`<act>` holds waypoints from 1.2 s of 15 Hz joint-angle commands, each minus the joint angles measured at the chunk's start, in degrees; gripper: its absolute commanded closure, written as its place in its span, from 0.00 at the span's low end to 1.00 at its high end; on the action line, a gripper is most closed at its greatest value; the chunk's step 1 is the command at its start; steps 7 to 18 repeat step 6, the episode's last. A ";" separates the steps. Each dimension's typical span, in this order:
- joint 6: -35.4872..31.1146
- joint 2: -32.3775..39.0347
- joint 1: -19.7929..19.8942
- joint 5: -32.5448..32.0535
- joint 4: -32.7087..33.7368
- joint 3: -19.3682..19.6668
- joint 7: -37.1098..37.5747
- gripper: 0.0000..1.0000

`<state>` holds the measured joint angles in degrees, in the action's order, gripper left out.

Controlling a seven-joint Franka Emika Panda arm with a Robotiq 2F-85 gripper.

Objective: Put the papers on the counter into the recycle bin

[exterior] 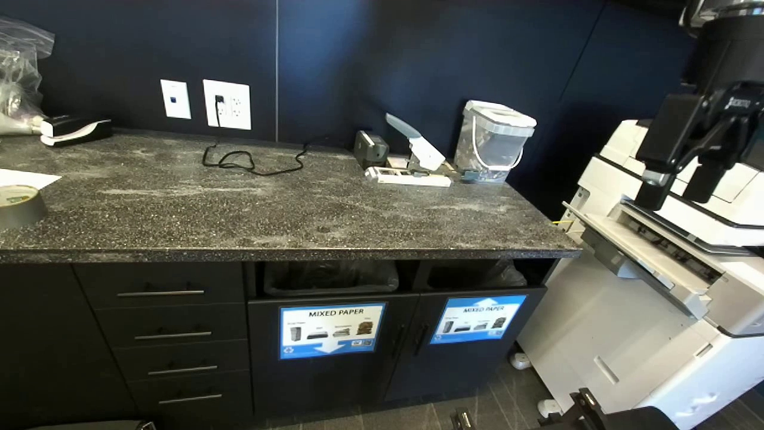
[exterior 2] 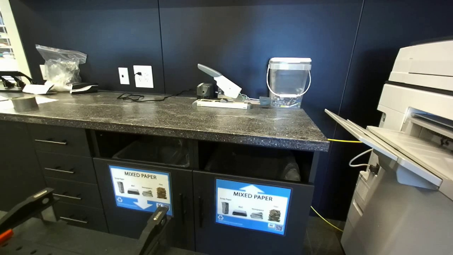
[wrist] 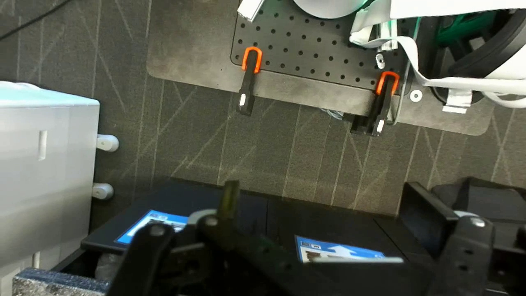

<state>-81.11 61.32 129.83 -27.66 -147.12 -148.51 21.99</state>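
Counter: dark grey speckled stone, running above black drawers and cabinets.
Gripper: hangs fingers-down at the right of an exterior view, pictured against the white copier; its two fingers stand spread wide, and the wrist view shows cabinet fronts between them.
Papers: hard to single out at this angle; a small folded white piece at the counter's left end, just beside a clear plastic bag, may be one of them.
Recycle bin: the dark slot under the counter's right end, lined with clear plastic, a mostly blue sign reading MIXED PAPER on the door below.
Neighbouring slot: to its left, also lined, with a paler sign.
White sheet: flat at the counter's left end, the round tub overlapping it in view.
Along the back: a dark box, a black cord, a white-and-grey desk tool with its lever raised, and a lidded clear bucket.
Clamps: two, black and orange, at the edge of a perforated plate in the wrist view.
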 commanded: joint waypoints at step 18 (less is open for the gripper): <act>2.02 1.47 -4.18 -1.62 -0.35 2.29 3.90 0.00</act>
